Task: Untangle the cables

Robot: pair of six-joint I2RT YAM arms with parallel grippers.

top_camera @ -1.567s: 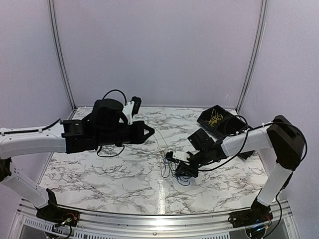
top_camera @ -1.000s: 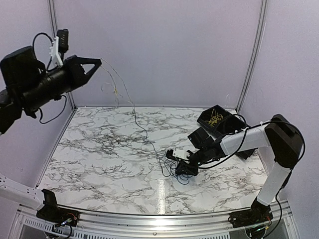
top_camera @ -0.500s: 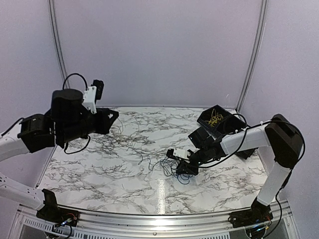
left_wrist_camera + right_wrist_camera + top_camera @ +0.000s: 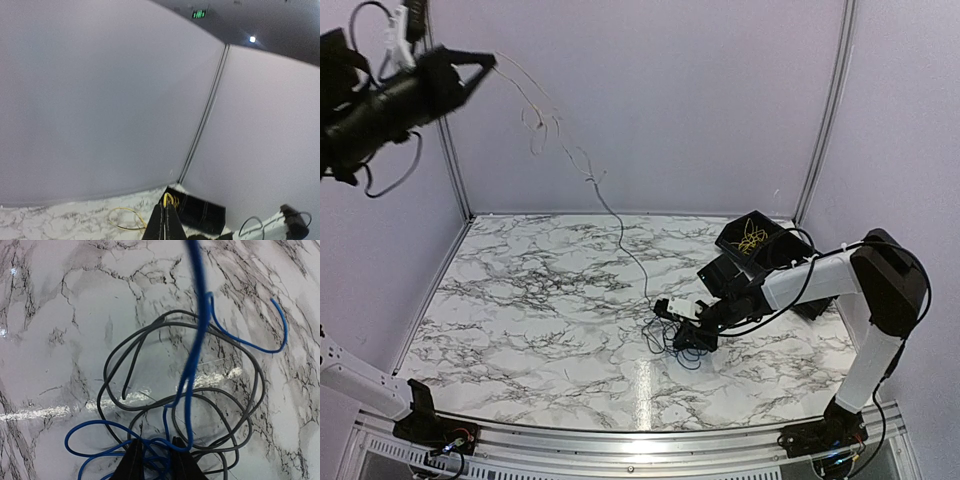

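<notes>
My left gripper [image 4: 491, 61] is raised high at the upper left, shut on a thin yellow cable [image 4: 164, 199] at its tips [image 4: 167, 210]. From it a thin strand [image 4: 620, 232] runs down to the tangle [image 4: 665, 340] on the marble table. The strand is pale at the top and darker lower down. My right gripper [image 4: 674, 330] sits low on the tangle. In the right wrist view its fingers [image 4: 132, 462] close around blue cable [image 4: 95, 427] loops. The grey cable [image 4: 107, 371] coils around them, and one blue strand [image 4: 198, 335] rises towards the camera.
A black bin [image 4: 728, 241] holding yellow cables [image 4: 752, 238] stands at the back right, next to my right arm; it also shows in the left wrist view [image 4: 206, 216]. A loose yellow loop [image 4: 122, 220] hangs below my left gripper. Purple walls enclose the table.
My left arm has swung up from low over the table's left side to high at the upper left, drawing the strand out of the tangle. My right gripper has stayed on the tangle.
</notes>
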